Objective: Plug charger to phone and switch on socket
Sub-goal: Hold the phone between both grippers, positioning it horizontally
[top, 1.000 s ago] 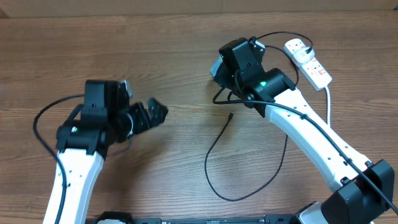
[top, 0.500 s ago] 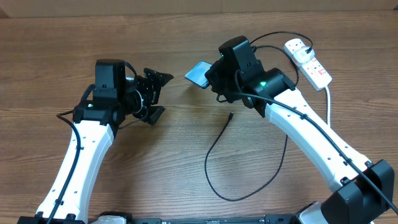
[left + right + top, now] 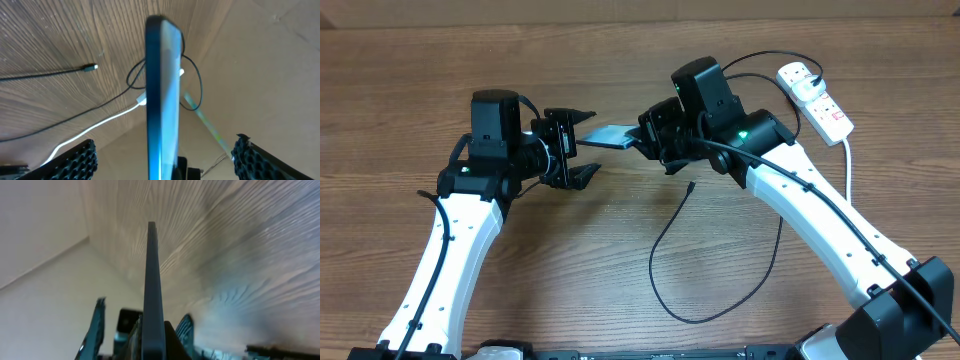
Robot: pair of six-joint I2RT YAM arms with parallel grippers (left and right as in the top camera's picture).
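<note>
Right hand [image 3: 655,136] grips the phone [image 3: 610,137] in mid-air; left hand [image 3: 574,148], spread wide, brackets its far end without touching; charger [image 3: 653,262] lies on the surface [image 3: 570,270] near the right hand.

From here the brown wooden table [image 3: 570,290] reads as matt, with a fine streaky grain. The slim black-edged smartphone [image 3: 162,100] has a glossy glass face and a smooth, shiny rim. The left gripper [image 3: 585,143] carries black pads [image 3: 75,160] with a rough honeycomb texture. I see the long thin black charger cable [image 3: 50,74] as matt, and the white elongated plastic socket block [image 3: 817,98] as smooth and faintly shiny.
</note>
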